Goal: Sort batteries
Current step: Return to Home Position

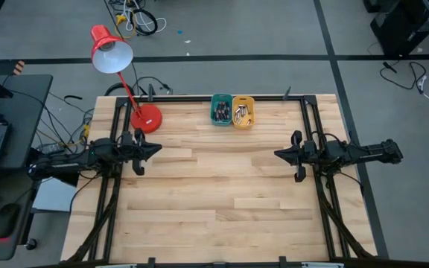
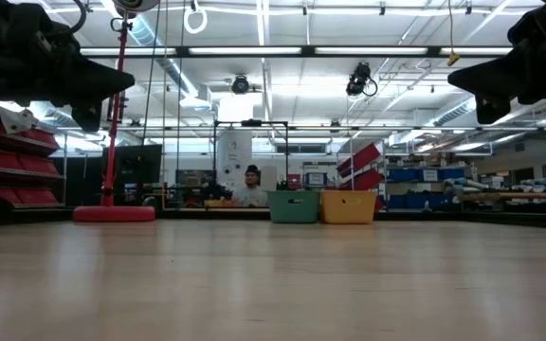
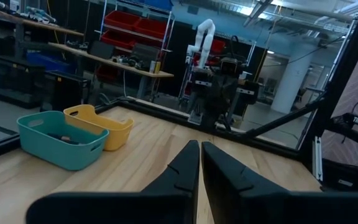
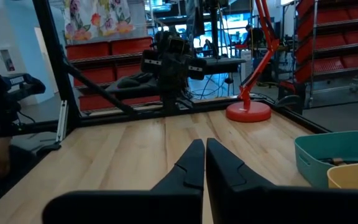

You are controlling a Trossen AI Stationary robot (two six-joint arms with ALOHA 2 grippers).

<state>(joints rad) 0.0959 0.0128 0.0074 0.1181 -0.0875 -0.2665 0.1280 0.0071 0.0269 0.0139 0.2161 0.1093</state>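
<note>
Teal plastic bin is holding dark batteries, yellow plastic bin silvery batteries; left hand and right hand are hovering, pinched narrow.

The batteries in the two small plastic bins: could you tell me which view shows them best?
The high view: it looks straight down into the teal plastic bin and yellow plastic bin, showing the batteries inside. The low view shows only bin walls; the wrist views glimpse little past the rims.
</note>
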